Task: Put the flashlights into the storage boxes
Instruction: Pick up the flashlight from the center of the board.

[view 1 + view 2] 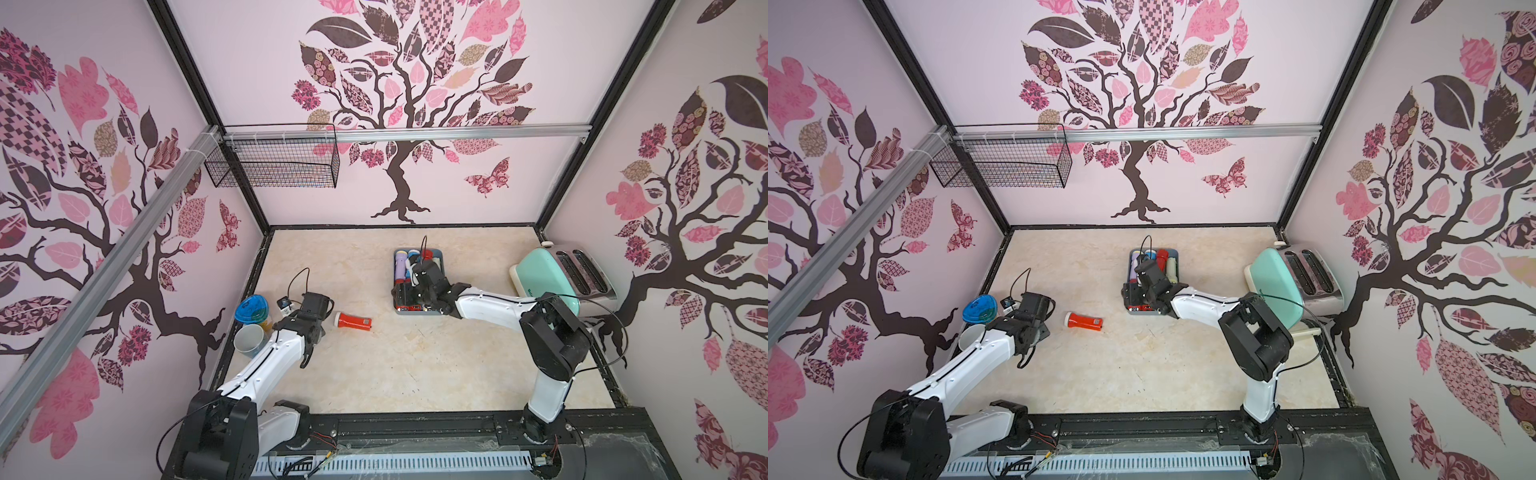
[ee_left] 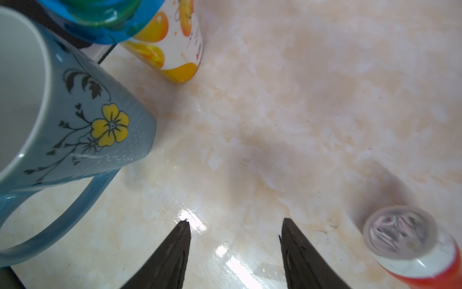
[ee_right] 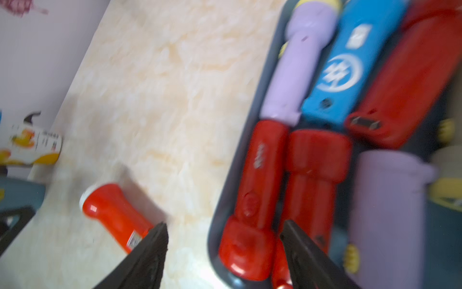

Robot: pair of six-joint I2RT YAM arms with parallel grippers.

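- Well, where is the torch that is not in the tray?
- The loose red torch [image 1: 352, 321] lies on its side on the table [image 1: 415, 365], between the two arms. It is short and fat. Its wide head has a white ring and a clear glass, and there is a little sticker near its tail. The head points toward the left gripper [image 2: 235, 222].
- Is that gripper holding it?
- No. Its two black jaws stand apart, with only bare table between them. The torch is near them, not touching. A blue mug [image 2: 75, 125] with a yellow flower stands on the gripper's other side.
- And the tray?
- The grey-blue tray [image 3: 212, 242] sits farther back, well apart from the loose torch. Torches lie flat in it, side by side, in two rows. The far row has a lilac torch [image 3: 297, 75], a blue torch [image 3: 350, 62] with a round white mark, and a dark red torch [image 3: 410, 82]. The near row has two red torches [image 3: 260, 180] and a second lilac torch [image 3: 385, 212]. The picture is blurry there.
- What about the right gripper?
- The right gripper [image 3: 225, 222] hangs over the near end of the tray. Its jaws are apart too. A red head shows between them, lying in the tray, and they do not squeeze it.
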